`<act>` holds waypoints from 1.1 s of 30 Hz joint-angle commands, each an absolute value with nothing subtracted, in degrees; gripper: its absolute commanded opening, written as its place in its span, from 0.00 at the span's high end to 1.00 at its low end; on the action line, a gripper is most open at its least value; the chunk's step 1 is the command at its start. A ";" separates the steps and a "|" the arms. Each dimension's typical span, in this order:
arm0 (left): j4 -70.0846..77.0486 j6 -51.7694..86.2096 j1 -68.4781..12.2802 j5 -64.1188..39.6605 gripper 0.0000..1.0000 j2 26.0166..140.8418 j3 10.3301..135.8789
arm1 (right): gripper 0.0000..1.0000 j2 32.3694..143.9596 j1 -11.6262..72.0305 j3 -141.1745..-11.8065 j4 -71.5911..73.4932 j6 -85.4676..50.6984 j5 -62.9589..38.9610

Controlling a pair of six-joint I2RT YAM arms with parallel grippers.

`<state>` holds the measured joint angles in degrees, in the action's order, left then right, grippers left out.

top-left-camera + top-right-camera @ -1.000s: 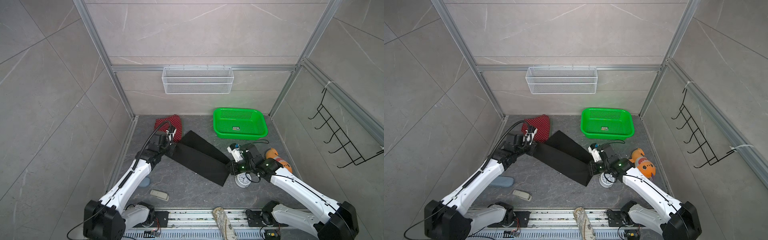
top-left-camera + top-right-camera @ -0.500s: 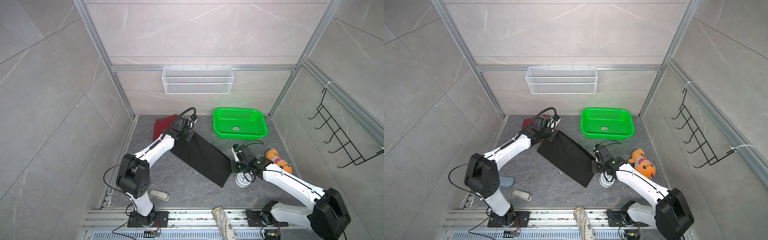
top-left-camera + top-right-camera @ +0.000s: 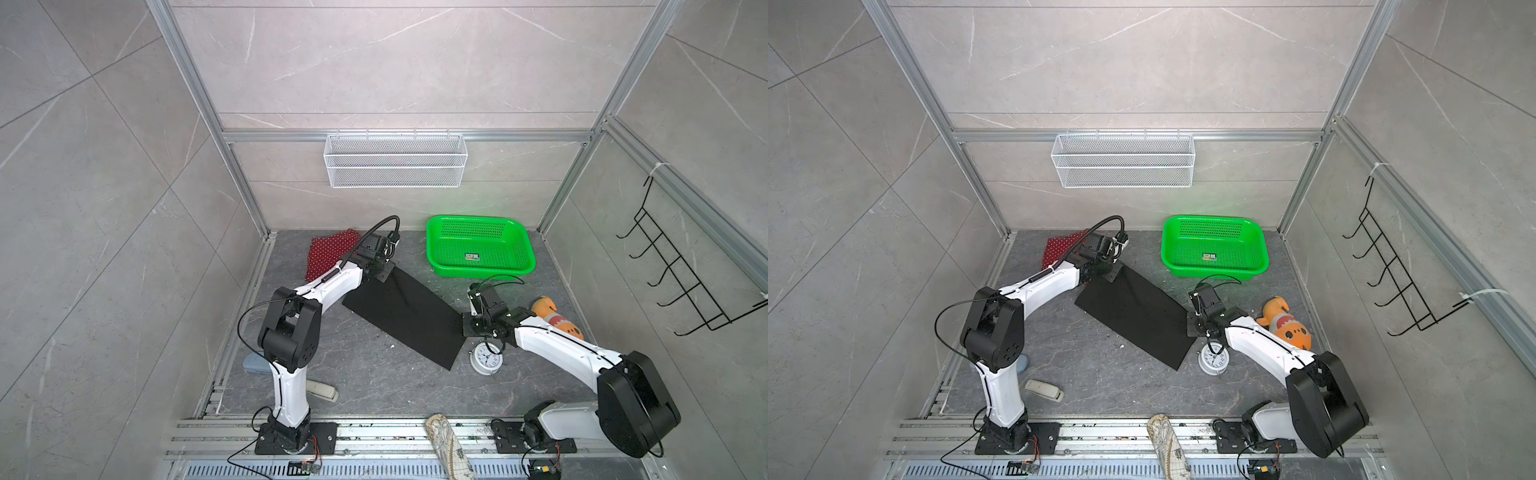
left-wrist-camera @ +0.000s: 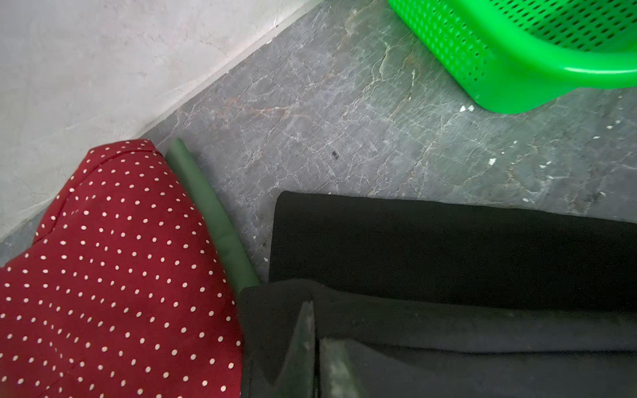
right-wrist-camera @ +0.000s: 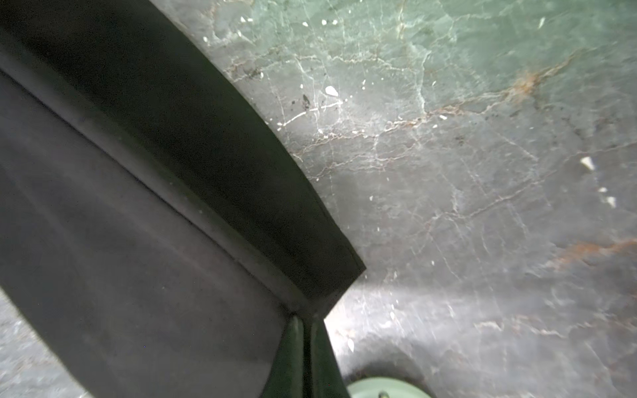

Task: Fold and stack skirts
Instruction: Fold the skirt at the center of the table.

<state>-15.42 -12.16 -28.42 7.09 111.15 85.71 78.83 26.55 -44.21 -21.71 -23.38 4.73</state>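
Left wrist view: the left gripper [image 4: 314,327] pinches one end of the black skirt [image 4: 448,248], the right gripper [image 5: 303,325] pinches the other; its long axis runs jaws to jaws. The red dotted skirt [image 4: 103,275], over the olive skirt [image 4: 213,220], lies just beside the left jaws.

White shells, black joints and looping black cables marked the left arm [image 3: 332,284] and right arm [image 3: 557,340]; the left tool [image 4: 315,348] and right tool [image 5: 305,348] were dark.
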 commanded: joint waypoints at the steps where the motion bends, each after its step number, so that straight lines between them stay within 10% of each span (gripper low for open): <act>1: -14.43 -10.55 -28.72 8.89 1.00 112.51 88.91 | 1.00 80.25 25.83 -44.65 -19.99 -24.28 5.61; 24: -19.16 -6.61 -30.14 13.17 1.00 122.16 96.19 | 1.00 90.67 22.81 -46.31 -13.77 -27.60 7.75; 33: -14.90 -7.85 -31.10 12.32 0.47 118.40 92.78 | 0.98 91.53 21.27 -49.74 -15.17 -26.58 7.21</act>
